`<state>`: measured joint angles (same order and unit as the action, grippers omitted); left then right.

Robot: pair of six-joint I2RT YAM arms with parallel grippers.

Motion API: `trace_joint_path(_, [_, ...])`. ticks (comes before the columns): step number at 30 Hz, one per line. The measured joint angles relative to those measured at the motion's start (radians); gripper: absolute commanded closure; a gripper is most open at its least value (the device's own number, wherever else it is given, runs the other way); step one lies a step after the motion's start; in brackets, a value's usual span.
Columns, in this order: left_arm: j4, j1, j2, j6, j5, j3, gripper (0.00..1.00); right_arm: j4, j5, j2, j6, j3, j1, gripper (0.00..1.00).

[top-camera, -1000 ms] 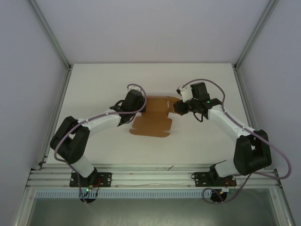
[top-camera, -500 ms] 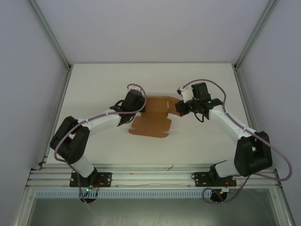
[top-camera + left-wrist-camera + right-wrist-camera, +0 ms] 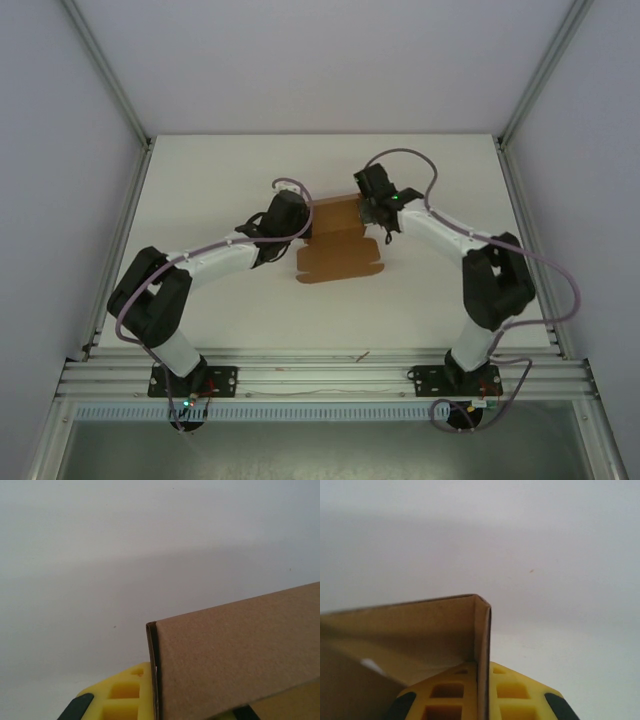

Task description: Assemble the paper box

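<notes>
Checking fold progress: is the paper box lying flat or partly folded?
Partly folded: left end effector and right end effector each pinch a raised wall of the paper box; its near flap lies flat.

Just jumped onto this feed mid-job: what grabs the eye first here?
The brown paper box lies partly folded in the middle of the white table, with both arms bent in over its far edge. The left end effector pinches its left side and the right end effector its right. In the right wrist view, a raised wall of it sits clamped between the yellow fingers.
</notes>
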<state>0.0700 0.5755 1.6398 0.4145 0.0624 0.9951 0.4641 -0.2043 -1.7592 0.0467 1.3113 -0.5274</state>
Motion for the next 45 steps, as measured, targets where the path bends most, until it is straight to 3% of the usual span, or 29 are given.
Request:
trace_joint_path(4, [0.0,0.015,0.032,0.002,-0.002,0.021,1.0,0.018,-0.094,-0.054,0.101,0.024,-0.011,1.0])
trace_joint_path(9, [0.0,0.016,0.042,0.006,0.001,0.029,1.0,-0.002,-0.09,-0.045,0.126,0.006,-0.011,1.0])
trace_joint_path(11, [0.001,0.016,0.044,0.006,0.005,0.032,1.0,-0.021,-0.082,-0.026,0.122,-0.019,-0.011,0.88])
trace_joint_path(15, [0.034,0.014,0.056,0.002,0.029,0.027,1.0,-0.061,-0.045,0.052,0.084,-0.101,-0.003,0.73])
trace_joint_path(18, [0.101,0.011,0.069,-0.013,0.054,0.002,1.0,-0.068,0.019,0.112,0.056,-0.158,0.018,0.53])
trace_joint_path(28, [0.243,-0.009,0.083,-0.05,0.057,-0.063,1.0,-0.116,0.323,0.411,-0.026,-0.369,0.182,0.21])
trace_joint_path(33, [0.275,-0.008,0.083,-0.058,0.047,-0.072,1.0,-0.151,0.375,0.486,-0.027,-0.383,0.324,0.19])
trace_joint_path(38, [0.292,-0.008,0.083,-0.074,0.046,-0.089,1.0,-0.151,0.453,0.353,-0.01,-0.317,0.443,0.28])
trace_joint_path(45, [0.301,-0.008,0.083,-0.076,0.047,-0.089,1.0,-0.138,0.789,0.114,-0.049,-0.208,0.458,0.37])
